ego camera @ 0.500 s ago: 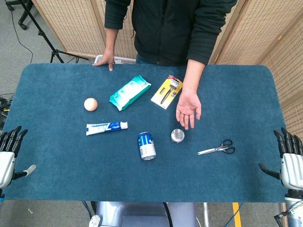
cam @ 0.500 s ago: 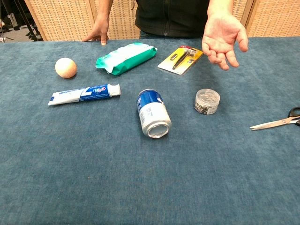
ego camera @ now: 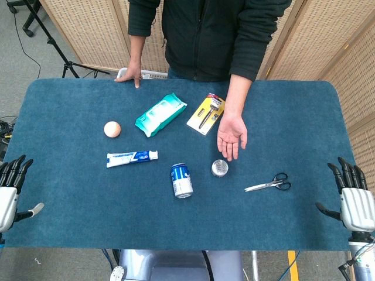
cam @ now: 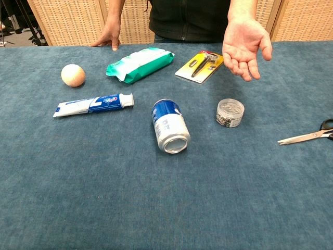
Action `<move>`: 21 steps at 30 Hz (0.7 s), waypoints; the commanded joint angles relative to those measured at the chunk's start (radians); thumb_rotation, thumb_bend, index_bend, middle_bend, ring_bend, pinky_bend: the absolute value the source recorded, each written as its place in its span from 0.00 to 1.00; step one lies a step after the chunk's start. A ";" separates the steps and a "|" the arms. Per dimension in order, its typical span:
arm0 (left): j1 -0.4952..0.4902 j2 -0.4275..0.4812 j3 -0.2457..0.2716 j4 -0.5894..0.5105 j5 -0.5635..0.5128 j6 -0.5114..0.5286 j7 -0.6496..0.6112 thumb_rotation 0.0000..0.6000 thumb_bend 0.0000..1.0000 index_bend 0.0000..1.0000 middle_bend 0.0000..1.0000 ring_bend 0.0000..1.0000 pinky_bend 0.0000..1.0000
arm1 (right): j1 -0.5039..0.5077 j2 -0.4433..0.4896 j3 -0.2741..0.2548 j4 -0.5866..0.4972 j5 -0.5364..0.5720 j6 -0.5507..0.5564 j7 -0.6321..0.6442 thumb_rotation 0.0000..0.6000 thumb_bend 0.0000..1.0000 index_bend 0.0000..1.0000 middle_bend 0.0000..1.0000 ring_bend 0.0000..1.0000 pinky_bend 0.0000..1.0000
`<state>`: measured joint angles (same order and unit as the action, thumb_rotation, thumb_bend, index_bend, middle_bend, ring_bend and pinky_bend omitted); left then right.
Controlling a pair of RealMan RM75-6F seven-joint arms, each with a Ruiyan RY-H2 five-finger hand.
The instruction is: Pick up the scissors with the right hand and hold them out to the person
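A blue cloth-covered table (ego camera: 88, 193) stands before woven screens (ego camera: 88, 29). The right hand (ego camera: 354, 199) is starting to move at the near right edge, fingers spread and holding nothing; the scissors (ego camera: 269, 184) lie flat to its left, well apart. The left hand (ego camera: 12, 190) is likewise spread and empty. Only the head view shows both hands; the chest view shows the person's upturned palm (cam: 244, 44).

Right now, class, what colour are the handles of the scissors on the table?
Black. The scissors have black handle loops and silver blades, clearest in the head view.
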<state>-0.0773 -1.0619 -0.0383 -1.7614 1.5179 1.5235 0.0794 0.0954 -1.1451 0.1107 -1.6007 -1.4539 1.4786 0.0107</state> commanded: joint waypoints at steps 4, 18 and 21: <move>-0.008 -0.012 -0.009 0.001 -0.019 -0.013 0.026 1.00 0.00 0.00 0.00 0.00 0.00 | 0.179 -0.061 -0.001 0.256 -0.098 -0.218 0.150 1.00 0.16 0.30 0.00 0.00 0.00; -0.041 -0.051 -0.035 -0.016 -0.080 -0.059 0.135 1.00 0.00 0.00 0.00 0.00 0.00 | 0.350 -0.208 -0.032 0.550 -0.122 -0.419 0.223 1.00 0.31 0.39 0.04 0.00 0.00; -0.044 -0.056 -0.037 -0.019 -0.087 -0.062 0.148 1.00 0.00 0.00 0.00 0.00 0.00 | 0.368 -0.219 -0.048 0.572 -0.130 -0.441 0.214 1.00 0.31 0.39 0.03 0.00 0.00</move>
<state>-0.1202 -1.1161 -0.0744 -1.7794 1.4327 1.4629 0.2254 0.4598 -1.3596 0.0671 -1.0333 -1.5806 1.0432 0.2275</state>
